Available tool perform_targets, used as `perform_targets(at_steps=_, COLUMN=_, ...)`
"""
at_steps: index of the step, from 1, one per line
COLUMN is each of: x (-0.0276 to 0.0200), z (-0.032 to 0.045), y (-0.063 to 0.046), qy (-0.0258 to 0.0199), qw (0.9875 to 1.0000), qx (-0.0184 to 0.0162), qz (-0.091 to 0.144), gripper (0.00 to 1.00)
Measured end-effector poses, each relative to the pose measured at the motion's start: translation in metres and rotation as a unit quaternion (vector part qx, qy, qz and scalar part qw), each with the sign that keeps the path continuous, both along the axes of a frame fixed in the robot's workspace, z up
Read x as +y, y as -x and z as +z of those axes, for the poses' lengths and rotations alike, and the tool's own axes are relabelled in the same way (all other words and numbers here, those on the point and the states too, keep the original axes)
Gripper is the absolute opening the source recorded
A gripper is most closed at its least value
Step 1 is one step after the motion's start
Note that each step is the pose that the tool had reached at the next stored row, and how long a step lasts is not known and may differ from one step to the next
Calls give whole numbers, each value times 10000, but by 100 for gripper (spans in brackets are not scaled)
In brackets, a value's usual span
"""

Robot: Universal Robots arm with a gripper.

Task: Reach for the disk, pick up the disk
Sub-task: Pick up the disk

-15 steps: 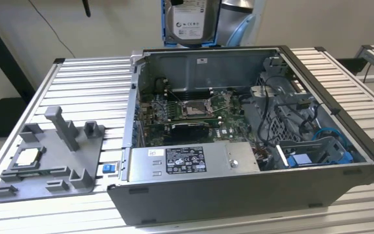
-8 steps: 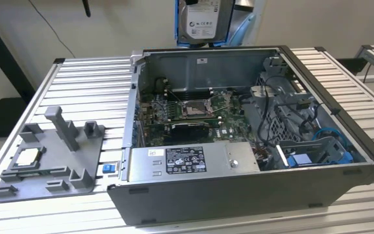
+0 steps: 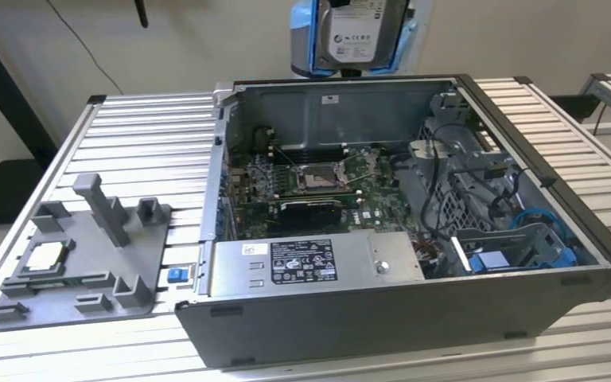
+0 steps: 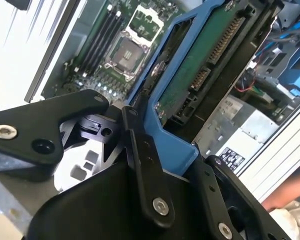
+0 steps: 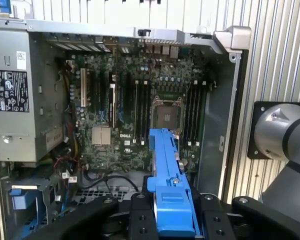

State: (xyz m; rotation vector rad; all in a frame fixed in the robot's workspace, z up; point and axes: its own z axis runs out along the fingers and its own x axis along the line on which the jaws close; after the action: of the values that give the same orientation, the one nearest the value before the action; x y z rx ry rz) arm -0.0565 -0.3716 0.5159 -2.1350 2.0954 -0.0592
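The disk is a silver hard drive with a white label and a blue frame. It hangs upright above the far wall of the open computer case in the exterior view. My gripper is shut on it, its black fingers clamping the blue frame from both sides. In the second wrist view the disk shows its green circuit board side, with the gripper closed on the frame's lower edge. Below it lies the motherboard.
Inside the case are a processor socket, a grey power supply box and blue drive bays. A grey fixture holding a small silver chip lies on the slatted table. A person's hand is beside the case.
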Motion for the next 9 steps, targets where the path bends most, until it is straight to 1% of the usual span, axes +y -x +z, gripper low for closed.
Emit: perform_targets(at_steps=9, x=0, z=0, y=-314, qy=0, qw=10000, qx=16, qz=0, gripper=0)
